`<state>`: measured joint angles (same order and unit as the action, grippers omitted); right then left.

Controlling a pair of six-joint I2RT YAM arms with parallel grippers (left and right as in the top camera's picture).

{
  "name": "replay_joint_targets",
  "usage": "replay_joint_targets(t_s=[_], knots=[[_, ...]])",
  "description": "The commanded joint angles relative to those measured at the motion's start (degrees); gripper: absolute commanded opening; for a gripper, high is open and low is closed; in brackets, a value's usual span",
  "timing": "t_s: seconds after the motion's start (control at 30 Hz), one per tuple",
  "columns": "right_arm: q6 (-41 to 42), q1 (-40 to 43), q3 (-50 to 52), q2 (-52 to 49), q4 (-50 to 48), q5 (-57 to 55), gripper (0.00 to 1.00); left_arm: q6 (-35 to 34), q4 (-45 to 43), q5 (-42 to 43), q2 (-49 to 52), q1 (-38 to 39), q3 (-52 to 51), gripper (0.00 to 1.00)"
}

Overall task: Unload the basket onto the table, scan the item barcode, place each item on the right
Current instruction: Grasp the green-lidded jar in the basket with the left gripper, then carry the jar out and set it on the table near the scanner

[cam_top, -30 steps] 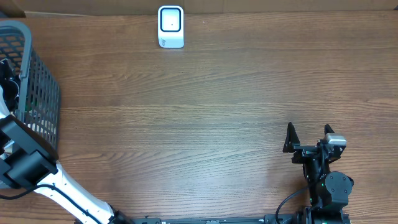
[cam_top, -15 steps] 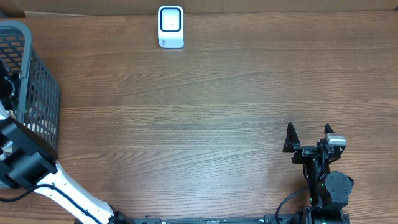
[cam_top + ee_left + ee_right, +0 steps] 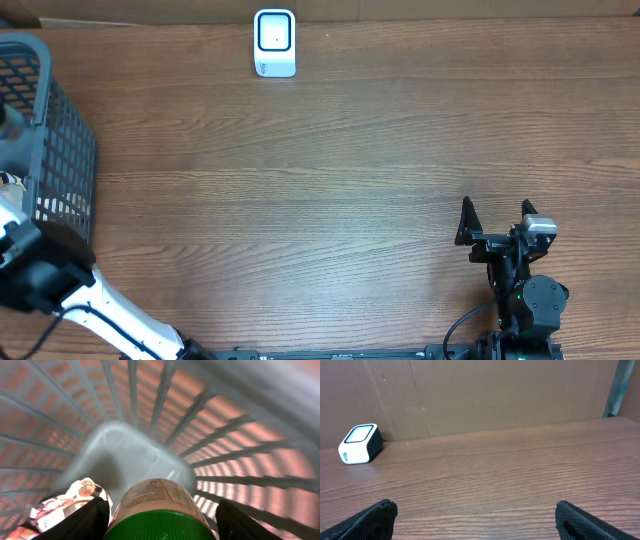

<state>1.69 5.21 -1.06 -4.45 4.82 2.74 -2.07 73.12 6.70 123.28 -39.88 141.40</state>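
Note:
The item, a jar [image 3: 159, 497] with a pale printed label and a green ribbed lid, is inside the grey plastic basket [image 3: 240, 435]. My left gripper [image 3: 160, 512] is shut on it, with one black finger against each side just below the lid. In the overhead view the left arm reaches into the basket [image 3: 62, 150] at the far left, and the jar is hidden there. The white barcode scanner [image 3: 274, 43] stands at the table's far edge and also shows as a scanner [image 3: 360, 443] in the right wrist view. My right gripper [image 3: 497, 208] rests open and empty at the front right.
A printed packet [image 3: 60, 505] lies in the basket to the left of the jar. Cardboard walls stand behind the scanner along the back of the wooden table [image 3: 330, 190]. The basket's slatted plastic walls close in around the left gripper.
In the overhead view the left arm has shifted at the basket and is blurred by motion. Its black link now sits nearer the front edge. The right arm has not moved.

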Motion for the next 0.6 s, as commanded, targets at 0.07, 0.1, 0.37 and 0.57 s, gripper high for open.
replay_joint_targets(t_s=[0.07, 0.1, 0.37, 0.57], knots=[[0.0, 0.22, 0.57, 0.31, -0.15, -0.15, 1.0, -1.44, 0.28, 5.75, -15.17, -0.04, 3.48, 0.42], [0.02, 0.22, 0.57, 0.31, -0.15, -0.15, 1.0, -1.42, 0.52, 6.47, -16.87, 0.22, 3.48, 0.42], [0.0, 0.22, 0.57, 0.31, -0.15, -0.15, 1.0, -2.47, 5.46, 9.46, -26.64, 9.4, 3.48, 0.41], [0.0, 0.22, 0.57, 0.31, -0.15, -0.15, 1.0, -2.32, 11.13, 9.16, -26.45, 24.37, 3.26, 0.41]])
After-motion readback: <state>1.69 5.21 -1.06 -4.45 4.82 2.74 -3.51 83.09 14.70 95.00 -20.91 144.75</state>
